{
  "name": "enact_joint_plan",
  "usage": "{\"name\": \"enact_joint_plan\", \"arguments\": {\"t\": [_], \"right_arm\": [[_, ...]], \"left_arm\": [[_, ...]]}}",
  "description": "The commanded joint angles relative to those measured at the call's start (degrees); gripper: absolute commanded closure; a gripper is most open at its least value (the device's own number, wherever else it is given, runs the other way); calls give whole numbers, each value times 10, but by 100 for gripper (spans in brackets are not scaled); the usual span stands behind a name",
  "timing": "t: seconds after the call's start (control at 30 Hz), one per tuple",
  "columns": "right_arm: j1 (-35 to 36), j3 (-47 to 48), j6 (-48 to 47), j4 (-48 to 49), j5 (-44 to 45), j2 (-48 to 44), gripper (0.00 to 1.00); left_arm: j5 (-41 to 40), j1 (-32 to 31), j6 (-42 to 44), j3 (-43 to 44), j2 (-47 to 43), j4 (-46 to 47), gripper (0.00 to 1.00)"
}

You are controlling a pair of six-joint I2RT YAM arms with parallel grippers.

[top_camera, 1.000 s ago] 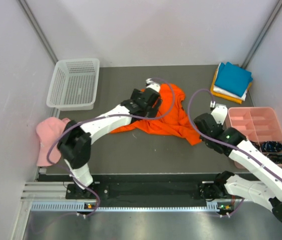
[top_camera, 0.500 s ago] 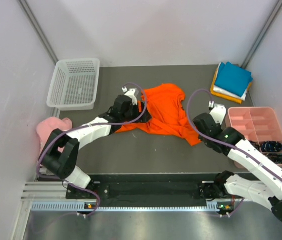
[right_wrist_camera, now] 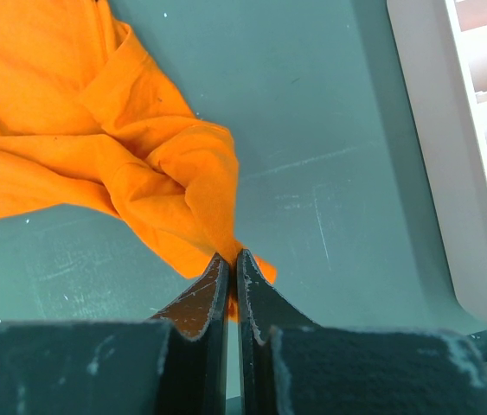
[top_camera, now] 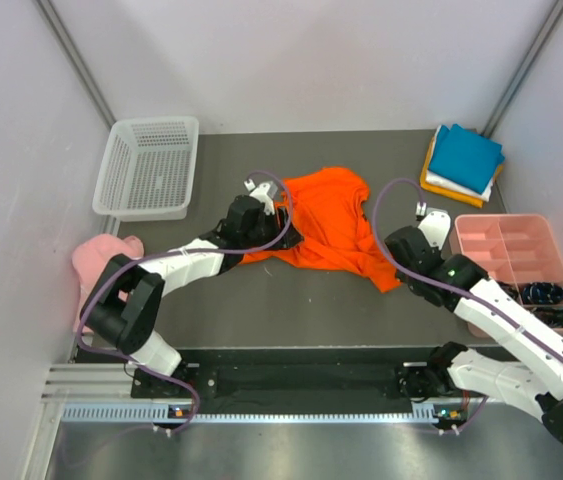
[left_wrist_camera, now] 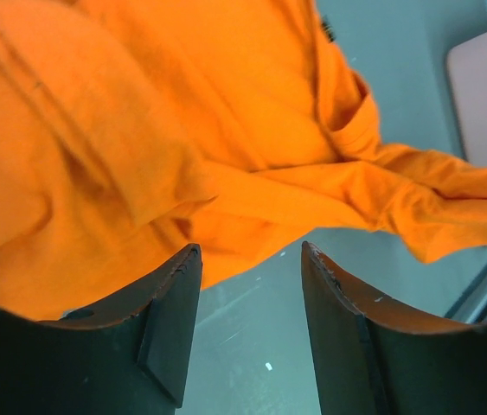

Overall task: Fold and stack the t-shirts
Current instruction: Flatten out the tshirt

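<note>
Clamping the orange shirt's [top_camera: 331, 215] corner in the right pincer [right_wrist_camera: 232, 259], parted left pincer [left_wrist_camera: 247, 259] at its opposite edge, probably for spreading.

Shirt [top_camera: 326, 225] spread at tabletop [top_camera: 291, 310] centre. Basket [top_camera: 148, 165] set at far left corner; cap [top_camera: 94, 270] placed nearer, at left edge. Stack [top_camera: 464, 160] of folded shirts laid at far right corner; tray [top_camera: 516, 265] set just before it, along right edge. Left tool [left_wrist_camera: 250, 259] found at shirt's left edge; right tool [right_wrist_camera: 232, 259] at shirt's near right corner.
</note>
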Motion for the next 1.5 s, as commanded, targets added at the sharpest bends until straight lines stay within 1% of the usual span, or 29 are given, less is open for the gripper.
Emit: {"name": "enact_joint_plan", "arguments": {"t": [0.0, 0.17, 0.47, 0.63, 0.83, 1.47], "right_arm": [[5, 5, -3, 17, -1, 4, 100], [4, 7, -3, 15, 0, 4, 100], [5, 8, -5, 10, 3, 4, 100], [4, 6, -5, 6, 5, 4, 100], [4, 10, -6, -2, 9, 4, 100], [5, 9, -4, -7, 9, 5, 100]], "left_arm": [[-30, 2, 5, -17, -3, 21, 46], [-35, 9, 3, -28, 6, 33, 45], [-20, 34, 5, -35, 27, 54, 45], [-8, 39, -3, -41, 45, 87, 45], [7, 39, -17, -36, 72, 116, 47], [7, 44, -19, -18, 96, 137, 52]]}}
